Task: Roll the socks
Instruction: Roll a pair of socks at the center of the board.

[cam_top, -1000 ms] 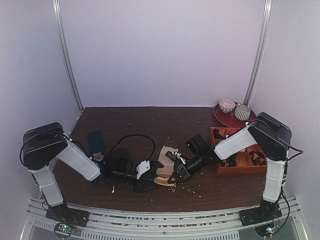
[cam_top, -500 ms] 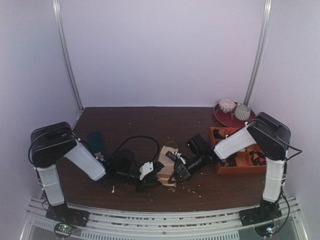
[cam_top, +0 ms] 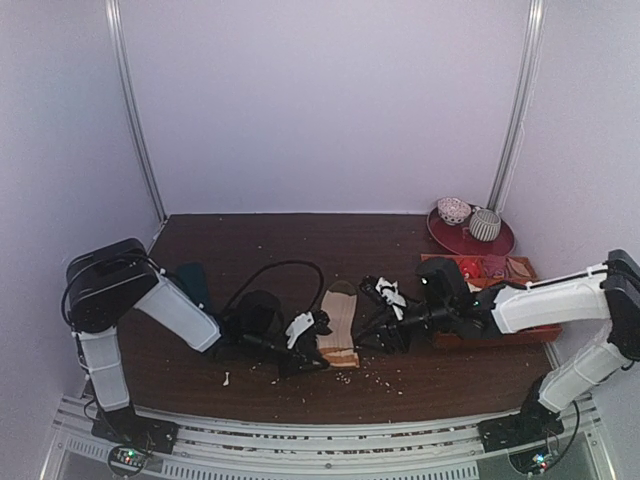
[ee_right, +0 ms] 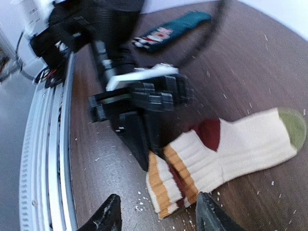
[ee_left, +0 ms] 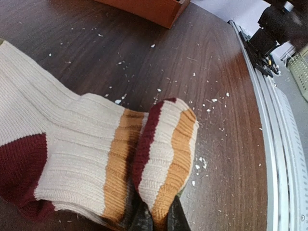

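From above, the socks (cam_top: 338, 322) lie on the bench (cam_top: 250, 250), long axis from 6 to 12 o'clock, striped cuff nearest. The left hand (cam_top: 315, 348) is at their 8 o'clock, the right hand (cam_top: 375, 335) at 3 o'clock.

Left wrist view: the left hand (ee_left: 159, 220) pinches the folded cuff, nearly closed.

Right wrist view: the right hand (ee_right: 157, 196) is wide apart and empty, with the socks toward the lower right.

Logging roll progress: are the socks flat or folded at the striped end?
Folded there: the left gripper pinches the striped cuff of the socks doubled over; the rest lies flat.
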Available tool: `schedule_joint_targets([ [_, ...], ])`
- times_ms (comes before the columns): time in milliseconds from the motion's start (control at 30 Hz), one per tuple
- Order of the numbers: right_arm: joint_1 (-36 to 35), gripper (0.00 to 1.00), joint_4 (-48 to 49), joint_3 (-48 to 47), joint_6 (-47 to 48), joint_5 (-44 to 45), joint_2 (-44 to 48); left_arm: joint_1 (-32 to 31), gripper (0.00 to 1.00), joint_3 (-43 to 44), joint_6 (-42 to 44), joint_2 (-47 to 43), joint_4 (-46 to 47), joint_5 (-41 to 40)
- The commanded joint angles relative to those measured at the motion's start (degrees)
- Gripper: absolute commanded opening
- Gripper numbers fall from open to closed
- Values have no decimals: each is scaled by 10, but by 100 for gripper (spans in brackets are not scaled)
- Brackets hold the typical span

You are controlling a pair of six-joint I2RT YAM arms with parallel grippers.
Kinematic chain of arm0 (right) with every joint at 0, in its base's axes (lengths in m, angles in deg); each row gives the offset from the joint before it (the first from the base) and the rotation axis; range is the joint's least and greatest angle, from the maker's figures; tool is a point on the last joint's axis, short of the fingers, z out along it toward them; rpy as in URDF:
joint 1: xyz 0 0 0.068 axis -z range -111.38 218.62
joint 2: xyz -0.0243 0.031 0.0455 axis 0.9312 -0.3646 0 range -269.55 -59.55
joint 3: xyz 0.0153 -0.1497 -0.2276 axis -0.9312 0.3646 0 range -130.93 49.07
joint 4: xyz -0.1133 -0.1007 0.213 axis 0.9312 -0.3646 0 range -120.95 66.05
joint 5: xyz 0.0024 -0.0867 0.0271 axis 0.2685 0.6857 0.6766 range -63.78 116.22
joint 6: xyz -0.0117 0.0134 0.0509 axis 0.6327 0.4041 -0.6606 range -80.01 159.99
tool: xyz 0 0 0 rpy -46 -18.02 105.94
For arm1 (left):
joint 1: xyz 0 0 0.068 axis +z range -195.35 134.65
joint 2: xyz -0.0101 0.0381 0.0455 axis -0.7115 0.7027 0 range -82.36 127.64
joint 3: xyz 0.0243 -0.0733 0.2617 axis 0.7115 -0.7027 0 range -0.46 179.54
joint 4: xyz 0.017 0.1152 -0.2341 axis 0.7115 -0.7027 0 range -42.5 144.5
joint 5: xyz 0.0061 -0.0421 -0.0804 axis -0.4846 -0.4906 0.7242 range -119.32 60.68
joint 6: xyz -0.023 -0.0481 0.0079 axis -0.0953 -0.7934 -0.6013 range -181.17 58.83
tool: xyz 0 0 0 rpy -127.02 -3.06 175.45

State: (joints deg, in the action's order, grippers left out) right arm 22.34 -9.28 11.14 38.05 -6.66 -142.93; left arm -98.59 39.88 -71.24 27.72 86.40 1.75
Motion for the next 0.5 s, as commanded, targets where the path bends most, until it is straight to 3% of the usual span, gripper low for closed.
schedule_joint_targets([
  [0,-89,57,97,77,206,147,67,11,0,-43,-71,51,-178,27],
  [133,-124,63,90,69,262,195,33,16,0,-34,-66,55,-202,27],
  [267,-151,64,94,54,309,251,-7,19,0,-28,-63,56,-208,32],
  [467,-153,63,101,33,352,259,-53,22,0,-25,-55,58,-218,32],
])
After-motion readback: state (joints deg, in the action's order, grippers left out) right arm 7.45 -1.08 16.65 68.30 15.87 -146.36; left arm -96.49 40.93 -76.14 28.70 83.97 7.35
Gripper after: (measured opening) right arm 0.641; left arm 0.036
